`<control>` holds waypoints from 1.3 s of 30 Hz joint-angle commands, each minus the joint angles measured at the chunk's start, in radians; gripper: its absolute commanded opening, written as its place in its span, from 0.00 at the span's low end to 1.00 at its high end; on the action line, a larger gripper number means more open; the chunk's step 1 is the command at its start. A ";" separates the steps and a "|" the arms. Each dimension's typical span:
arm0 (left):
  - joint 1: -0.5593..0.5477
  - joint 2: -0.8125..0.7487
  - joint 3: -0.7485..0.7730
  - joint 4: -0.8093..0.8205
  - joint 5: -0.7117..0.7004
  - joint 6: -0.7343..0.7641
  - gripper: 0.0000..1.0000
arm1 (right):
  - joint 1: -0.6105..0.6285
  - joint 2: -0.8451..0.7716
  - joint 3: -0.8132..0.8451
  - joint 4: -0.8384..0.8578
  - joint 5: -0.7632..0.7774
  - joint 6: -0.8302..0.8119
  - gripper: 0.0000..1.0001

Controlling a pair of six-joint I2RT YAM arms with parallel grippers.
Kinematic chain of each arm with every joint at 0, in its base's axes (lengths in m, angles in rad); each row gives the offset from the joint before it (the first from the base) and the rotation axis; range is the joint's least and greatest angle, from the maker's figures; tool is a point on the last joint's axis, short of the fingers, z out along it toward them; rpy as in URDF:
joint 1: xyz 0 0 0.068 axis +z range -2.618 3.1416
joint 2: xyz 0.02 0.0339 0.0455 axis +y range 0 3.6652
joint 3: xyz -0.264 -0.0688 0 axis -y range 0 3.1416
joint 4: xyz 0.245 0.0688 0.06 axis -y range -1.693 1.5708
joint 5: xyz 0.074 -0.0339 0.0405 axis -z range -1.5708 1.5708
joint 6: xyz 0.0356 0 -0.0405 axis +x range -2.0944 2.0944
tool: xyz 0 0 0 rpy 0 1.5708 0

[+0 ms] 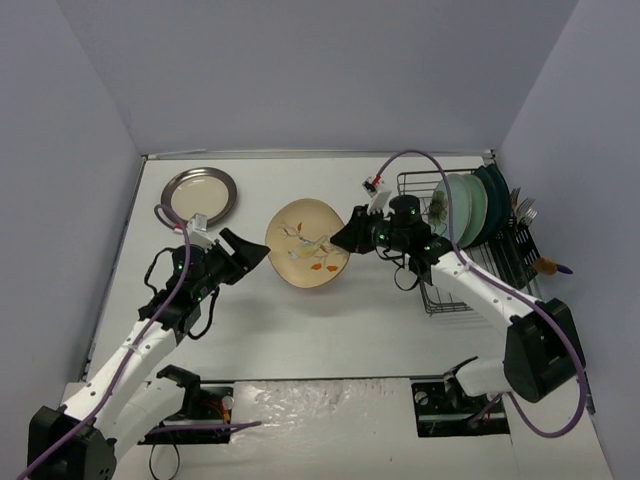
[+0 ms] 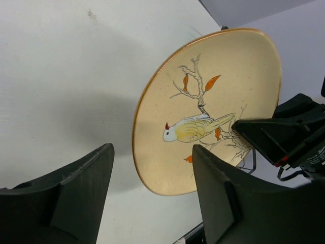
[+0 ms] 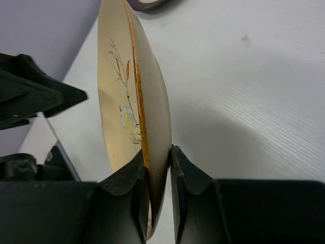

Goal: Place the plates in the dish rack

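Cream bird plate (image 1: 300, 240) faces up, pinched in my right gripper (image 3: 158, 160) — left gripper (image 2: 152, 148) spread wide, empty.

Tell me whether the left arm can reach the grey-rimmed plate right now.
Probably yes: the left gripper is open and empty, and the grey-rimmed plate lies alone ahead of it, nothing between.

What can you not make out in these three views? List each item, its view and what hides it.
1. Racked plates, top view: overlapping, crossed by a purple cable; count unclear.
2. Grey-rimmed plate, right wrist view: cut off by the top edge.
3. Cutlery, top view: too small to identify.
4. Bird plate, left wrist view: lower rim behind the left end effector.
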 commanded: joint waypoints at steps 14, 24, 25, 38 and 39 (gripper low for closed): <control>0.037 0.047 0.540 -0.744 -0.527 0.606 0.97 | -0.185 -0.347 0.243 -0.248 0.910 -0.519 0.00; 0.319 0.059 0.449 -0.711 -0.319 0.681 0.97 | -0.231 -0.265 0.237 -0.115 1.070 -0.734 0.00; 0.332 0.056 0.433 -0.701 -0.307 0.679 0.97 | -0.236 -0.251 0.237 -0.112 1.072 -0.738 0.00; 0.389 0.036 0.398 -0.698 -0.287 0.678 0.97 | -0.302 -0.123 0.179 -0.066 1.036 -0.726 0.00; 0.389 0.038 0.398 -0.697 -0.285 0.677 0.97 | -0.304 -0.112 0.175 -0.063 1.030 -0.722 0.00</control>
